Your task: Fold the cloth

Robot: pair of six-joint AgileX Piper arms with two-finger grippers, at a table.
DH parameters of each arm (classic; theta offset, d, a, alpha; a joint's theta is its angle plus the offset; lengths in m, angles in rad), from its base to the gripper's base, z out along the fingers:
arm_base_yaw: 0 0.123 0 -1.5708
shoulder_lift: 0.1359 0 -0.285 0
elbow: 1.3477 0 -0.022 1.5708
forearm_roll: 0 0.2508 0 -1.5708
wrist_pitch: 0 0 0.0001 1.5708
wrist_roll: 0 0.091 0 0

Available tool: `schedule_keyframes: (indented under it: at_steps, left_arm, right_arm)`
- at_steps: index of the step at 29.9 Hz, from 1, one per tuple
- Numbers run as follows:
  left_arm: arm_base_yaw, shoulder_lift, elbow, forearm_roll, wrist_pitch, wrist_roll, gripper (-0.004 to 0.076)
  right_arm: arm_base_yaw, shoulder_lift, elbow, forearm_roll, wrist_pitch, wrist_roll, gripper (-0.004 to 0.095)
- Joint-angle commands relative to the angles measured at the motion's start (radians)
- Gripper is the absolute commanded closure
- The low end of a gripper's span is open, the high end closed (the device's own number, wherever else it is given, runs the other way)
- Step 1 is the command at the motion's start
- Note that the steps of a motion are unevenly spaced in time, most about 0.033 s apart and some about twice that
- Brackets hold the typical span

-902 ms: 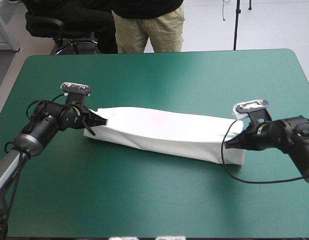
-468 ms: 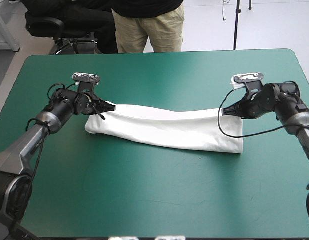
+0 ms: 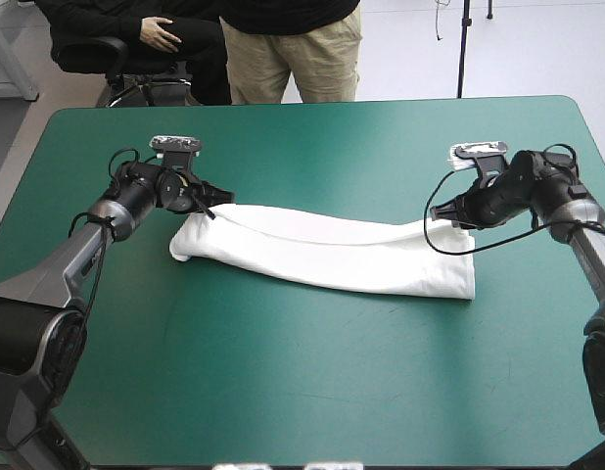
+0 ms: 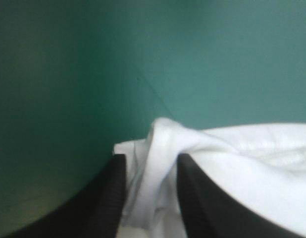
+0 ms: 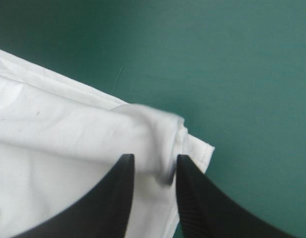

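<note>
T-shirt was a long folded strip lying across the middle of the table. Left gripper and right gripper each had an end corner, fingers opening around the cloth. Best bet imo: regrip, move both in sync, keep it taut, and lay it flat before letting go.

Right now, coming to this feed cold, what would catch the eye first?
The white T-shirt, folded into a long band, lies across the middle of the teal-green table. The left gripper is opening around its left end and the right gripper its right end, each at the corner toward the table's far edge. Both wrist views show cloth bunched between parted fingers.
</note>
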Motion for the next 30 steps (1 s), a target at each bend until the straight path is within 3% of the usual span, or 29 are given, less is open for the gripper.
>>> schedule_keyframes:
  at_steps: [1, 3, 7, 10, 14, 16, 19, 23, 30]
  left_arm:
    - [0.023, -0.053, -0.112, 0.004, 0.017, -0.001, 0.0186]
    - [0.027, -0.053, -0.163, 0.004, 0.075, 0.001, 0.0076]
    - [0.008, -0.053, -0.231, -0.049, 0.171, 0.119, 0.0092]
    - [-0.026, -0.053, -0.246, -0.187, 0.247, 0.239, 0.015]
    - [-0.077, -0.053, -0.246, -0.381, 0.355, 0.404, 0.0288]
    - [-0.106, -0.053, -0.246, -0.475, 0.398, 0.458, 0.0422]
    - [-0.149, -0.053, -0.242, -0.557, 0.395, 0.499, 0.0715]
    - [-0.197, -0.034, -0.242, -0.606, 0.32, 0.512, 0.0741]
    - [-0.226, 0.073, -0.242, -0.666, 0.313, 0.518, 0.0741]
  right_arm:
    - [-0.047, -0.049, -0.035, -0.003, -0.017, 0.016, 0.0332]
    - [-0.069, -0.056, -0.035, -0.003, 0.008, 0.016, 0.0289]
    - [-0.082, -0.089, -0.033, -0.01, 0.055, 0.01, 0.0336]
    - [-0.082, -0.139, -0.029, -0.012, 0.068, 0.008, 0.0377]
    - [-0.082, -0.254, -0.02, -0.044, 0.098, 0.012, 0.0421]
    - [-0.082, -0.314, -0.02, -0.063, 0.112, 0.018, 0.0455]
    - [-0.082, -0.409, -0.02, -0.114, 0.126, 0.04, 0.0516]
    - [-0.082, -0.497, -0.02, -0.143, 0.148, 0.049, 0.0592]
    - [-0.082, -0.531, -0.02, -0.136, 0.201, 0.043, 0.0618]
